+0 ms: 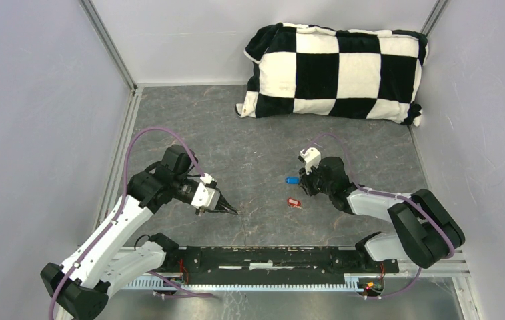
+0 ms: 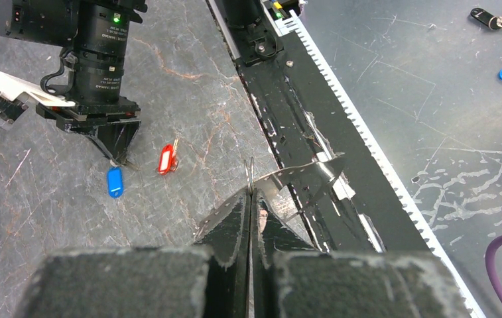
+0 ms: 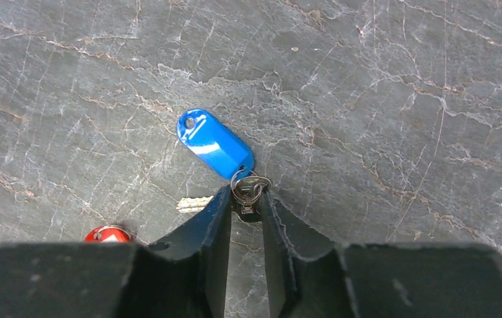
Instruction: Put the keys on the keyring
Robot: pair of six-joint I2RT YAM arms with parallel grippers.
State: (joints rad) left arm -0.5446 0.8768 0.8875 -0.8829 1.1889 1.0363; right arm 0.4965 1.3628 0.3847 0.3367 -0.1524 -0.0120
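- The keyring (image 2: 252,177) is clamped at the tips of the left gripper (image 2: 251,193), whose fingers are pressed flat together. It is held above the grey stone-pattern table (image 1: 249,147), near the black rail (image 1: 263,257) at the table's near edge.
- In the left wrist view the keyring shows as a thin wire loop standing up from the fingertips, with a grey bead-edged band curving out to either side. From above it is too small to make out.
- The blue key (image 3: 215,142) lies flat on the table, well to the right of the keyring.
- The right gripper (image 3: 247,199) points down at the blue key's metal end. Its 2 fingers are drawn in on the small ring there, 1 touching each side.
- The red key (image 1: 294,203) lies on the table just nearer the rail than the blue key, apart from both grippers.
- A bare key blade (image 3: 191,204) lies just beside the right gripper's finger; I cannot tell which key it belongs to.
- A black-and-white checkered pillow (image 1: 333,72) sits at the far edge of the table.
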